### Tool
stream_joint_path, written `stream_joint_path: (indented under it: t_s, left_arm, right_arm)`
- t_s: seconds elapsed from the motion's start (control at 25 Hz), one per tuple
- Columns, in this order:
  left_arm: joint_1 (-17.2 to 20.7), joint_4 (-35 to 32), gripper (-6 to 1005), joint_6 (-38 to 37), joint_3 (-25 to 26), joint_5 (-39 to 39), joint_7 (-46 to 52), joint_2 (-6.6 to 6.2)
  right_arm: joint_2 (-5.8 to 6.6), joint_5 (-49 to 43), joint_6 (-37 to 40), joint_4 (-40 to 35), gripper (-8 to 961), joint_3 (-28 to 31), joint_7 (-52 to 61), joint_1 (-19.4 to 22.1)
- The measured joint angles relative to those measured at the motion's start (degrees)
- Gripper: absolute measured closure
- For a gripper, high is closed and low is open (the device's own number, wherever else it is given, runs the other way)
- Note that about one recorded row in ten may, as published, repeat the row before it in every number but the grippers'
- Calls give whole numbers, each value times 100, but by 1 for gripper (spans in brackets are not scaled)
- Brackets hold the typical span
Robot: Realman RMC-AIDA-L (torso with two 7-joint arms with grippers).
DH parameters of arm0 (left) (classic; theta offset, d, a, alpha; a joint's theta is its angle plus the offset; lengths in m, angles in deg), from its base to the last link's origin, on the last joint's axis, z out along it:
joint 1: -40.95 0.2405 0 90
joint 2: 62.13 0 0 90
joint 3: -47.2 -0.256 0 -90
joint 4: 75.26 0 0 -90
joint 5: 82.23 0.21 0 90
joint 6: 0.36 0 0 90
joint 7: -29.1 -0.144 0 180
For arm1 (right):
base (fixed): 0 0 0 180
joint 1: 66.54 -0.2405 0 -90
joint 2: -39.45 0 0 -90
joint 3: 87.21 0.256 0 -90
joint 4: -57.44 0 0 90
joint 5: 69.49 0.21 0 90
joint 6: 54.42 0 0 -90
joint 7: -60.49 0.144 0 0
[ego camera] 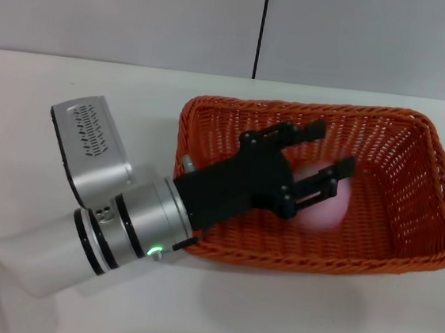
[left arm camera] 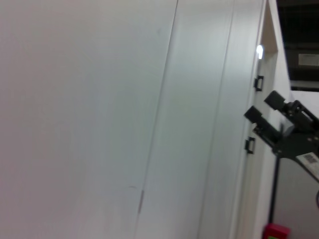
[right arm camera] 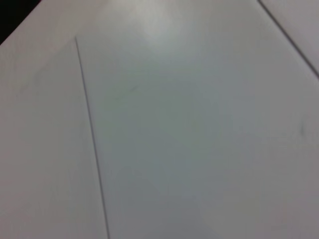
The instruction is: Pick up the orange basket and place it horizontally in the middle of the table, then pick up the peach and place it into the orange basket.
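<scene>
The orange basket lies lengthwise across the white table, right of the middle. The pink peach is falling to the basket's floor. My left arm reaches over the basket's near-left rim, and my left gripper hangs open inside the basket. One of its fingers overlaps the peach in the head view, and no weave shows between the two. Black spread fingers show against a wall in the left wrist view; whose they are I cannot tell. The right arm is out of the head view.
White wall panels with a dark seam rise behind the table's far edge. The right wrist view holds only a plain white surface with a thin line.
</scene>
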Motion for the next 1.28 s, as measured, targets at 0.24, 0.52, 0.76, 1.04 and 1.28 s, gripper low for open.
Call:
stream_joint_path:
  t_s: [0.24,0.52,0.76,1.04,1.28]
  left_arm:
    - [661,337,300,-102,761,7,-1032,29]
    - [1684,246,173,370,1706,-38,-1242,-7]
    - [2722,-467,173,1603,2801,-59,-1138,-31]
    - [3285,-1348,173,2332,3906,-65,-518,-49]
    - [3303,-1722,173,2337,4088,-60,-439,-38]
  right_arm:
    - [25,1,-112,-33,339,287,-113,-311]
    - [108,1,-121,-51,339,359,-120,-244]
    - [-20,0,-339,215,339,1117,-519,-76]
    - [-22,2,-360,739,339,1393,-817,52]
    - [-19,2,-421,1358,339,1503,-1552,-28]
